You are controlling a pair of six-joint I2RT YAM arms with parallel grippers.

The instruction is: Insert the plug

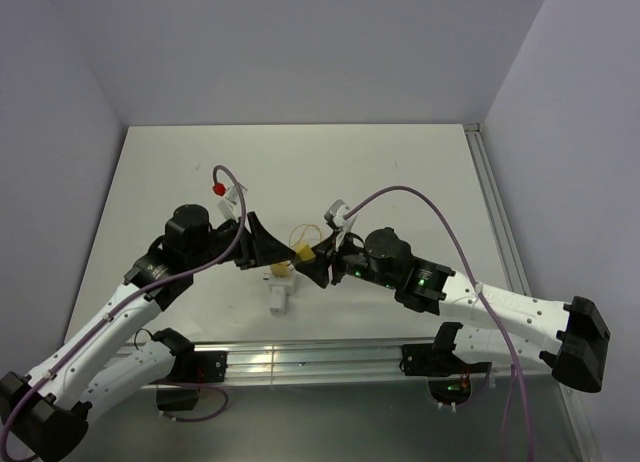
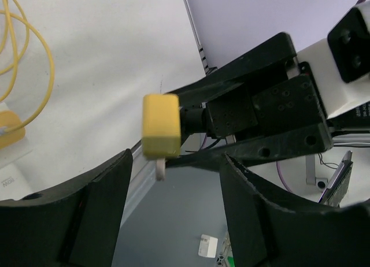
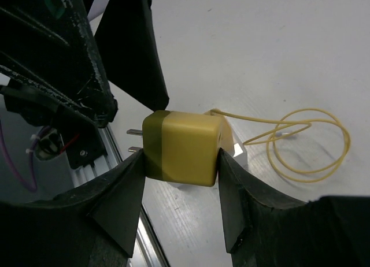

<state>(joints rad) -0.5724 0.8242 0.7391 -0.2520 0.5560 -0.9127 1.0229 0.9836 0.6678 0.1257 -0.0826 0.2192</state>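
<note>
The right pincer (image 3: 180, 163) is clenching the plug (image 3: 185, 148) in the air above the desk (image 1: 400, 172). The left pincer (image 2: 176, 174) is facing it, released and empty. Insertion is not yet done.

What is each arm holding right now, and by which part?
The right gripper pinches the plug by opposite sides of its yellow body, prongs sticking out free. The left gripper holds nothing; its jaws stand open, clear of the plug.
</note>
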